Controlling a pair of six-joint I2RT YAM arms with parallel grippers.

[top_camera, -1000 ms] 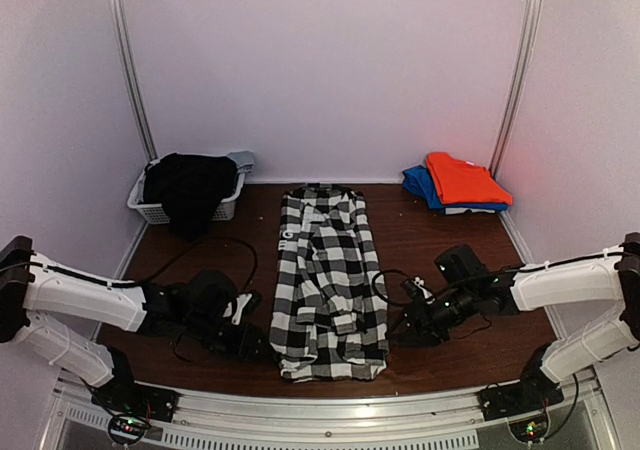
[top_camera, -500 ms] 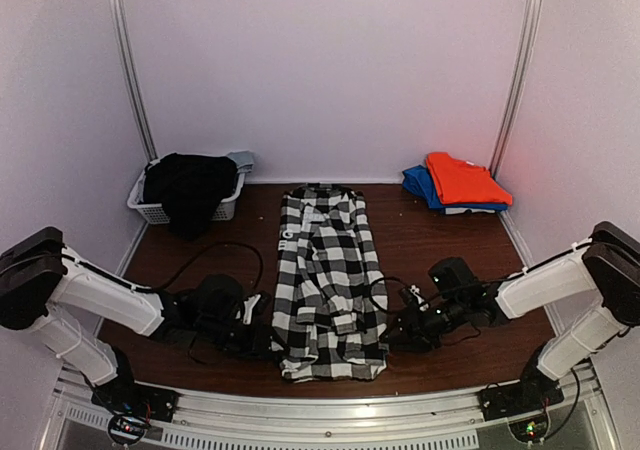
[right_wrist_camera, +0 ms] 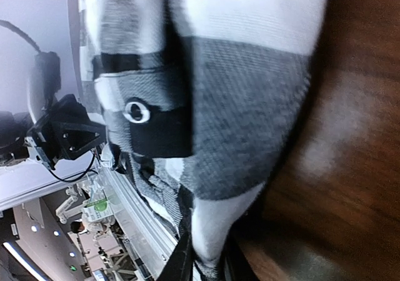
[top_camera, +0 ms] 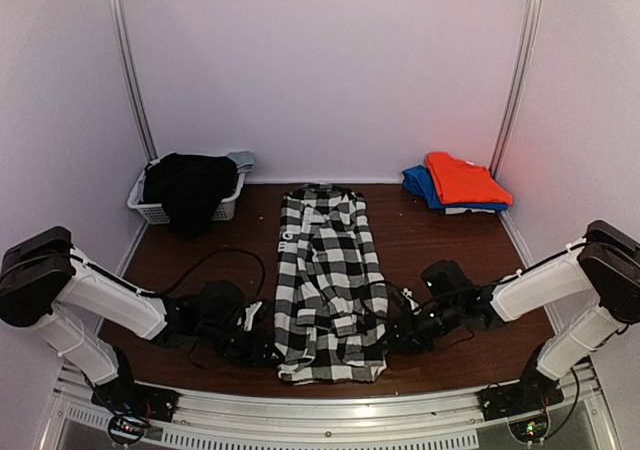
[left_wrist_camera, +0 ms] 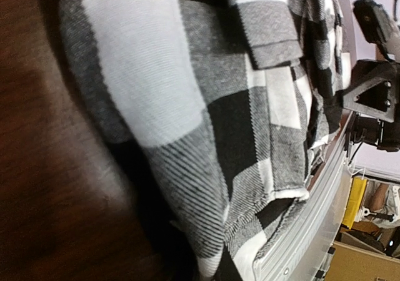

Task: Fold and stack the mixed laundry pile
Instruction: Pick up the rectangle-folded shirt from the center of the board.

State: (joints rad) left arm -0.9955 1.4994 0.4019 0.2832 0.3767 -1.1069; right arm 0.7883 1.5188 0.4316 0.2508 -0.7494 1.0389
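Shirt (top_camera: 325,270) edges touched by left tool (top_camera: 264,346), right tool (top_camera: 388,334), openings hidden

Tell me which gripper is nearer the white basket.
Left. The left gripper is at the near-left edge of the checked shirt, on the side of the white basket; the right gripper is at the opposite edge.

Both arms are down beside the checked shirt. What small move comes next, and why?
Likely close on the near hem corners: left pincer and right pincer sit low beside the checked shirt, which lies flat, unlifted.
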